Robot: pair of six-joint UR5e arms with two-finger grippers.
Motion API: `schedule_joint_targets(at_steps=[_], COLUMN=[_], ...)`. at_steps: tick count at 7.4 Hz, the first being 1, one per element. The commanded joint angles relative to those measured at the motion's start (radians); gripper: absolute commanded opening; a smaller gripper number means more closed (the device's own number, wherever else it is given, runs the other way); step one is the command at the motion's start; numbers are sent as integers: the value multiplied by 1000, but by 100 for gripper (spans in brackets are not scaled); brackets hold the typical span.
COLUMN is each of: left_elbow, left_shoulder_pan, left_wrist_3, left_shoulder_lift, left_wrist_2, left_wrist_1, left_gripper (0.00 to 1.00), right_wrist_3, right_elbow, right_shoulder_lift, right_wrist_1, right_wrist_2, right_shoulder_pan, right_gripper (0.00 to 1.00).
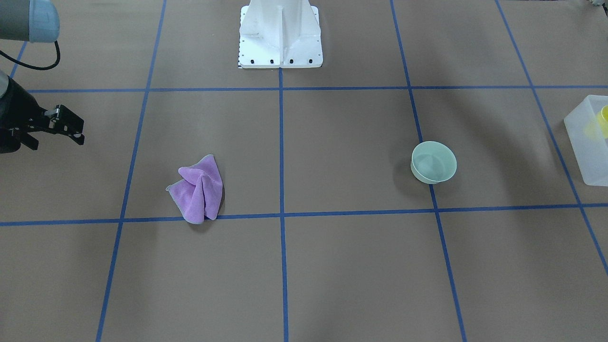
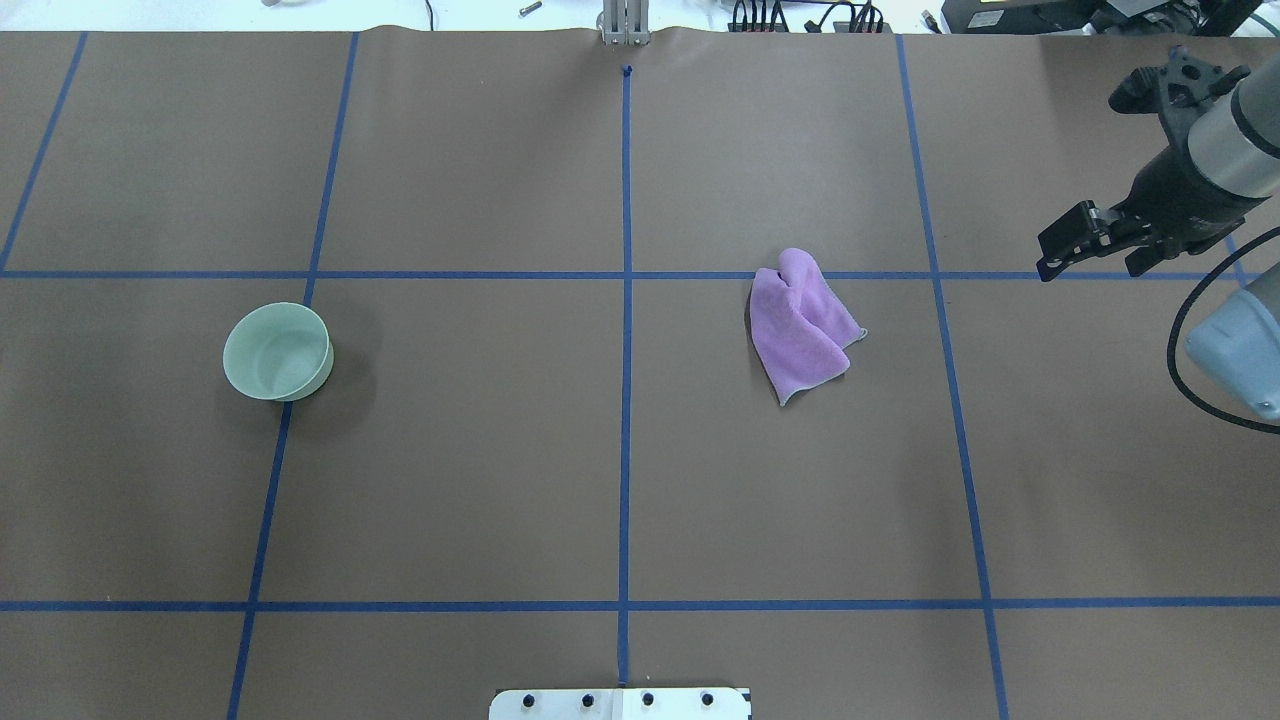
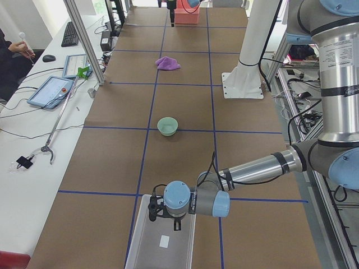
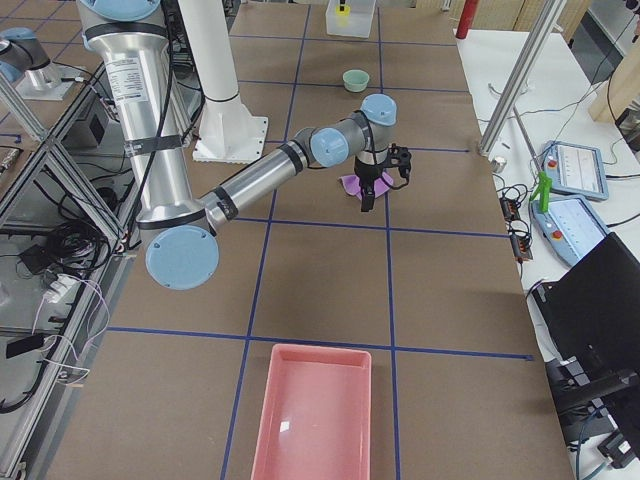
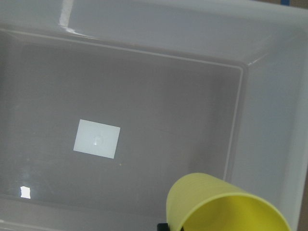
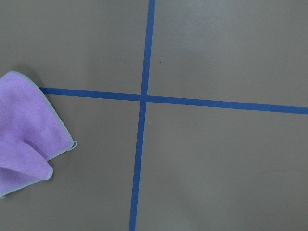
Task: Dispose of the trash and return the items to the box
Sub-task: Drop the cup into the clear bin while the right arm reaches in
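Left gripper [image 3: 166, 217] is over the box [image 1: 586, 142] at the table's left end. Its fingers are hidden, but the cup [image 5: 221, 207] hangs tilted above the box floor near a corner wall, so it's probably gripped. Right gripper [image 1: 78, 133] is spread and empty, above the table, beside the cloth [image 1: 199, 192] and not over it. The bowl [image 1: 433, 162] stands upright on the table, well apart from the box.

Risks:
- Cup let go tilted and this close to the wall could bounce or land on its side.
- Cloth is bunched, so a pinch on one loose fold may slip on the way to the pink tray [image 4: 315, 420], likely the trash spot.
- Bowl's wide rim may slide in a two-finger grip.
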Motion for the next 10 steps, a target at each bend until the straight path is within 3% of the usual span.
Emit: schedule_joint_targets(at_steps=[1,10], left_elbow=[1,47], left_shoulder_pan=[1,1], left_wrist_3=[3,79], left_shoulder_lift=[8,10], left_wrist_2=[-14,-4], left_wrist_1=[-2,-1], left_gripper=[0,0], right_wrist_3=[4,15], right_elbow=[2,5], right_shoulder_lift=[1,13], right_wrist_1=[0,0], right_wrist_2=[0,0], right_shoulder_pan=[-3,-12], right_gripper=[100,100])
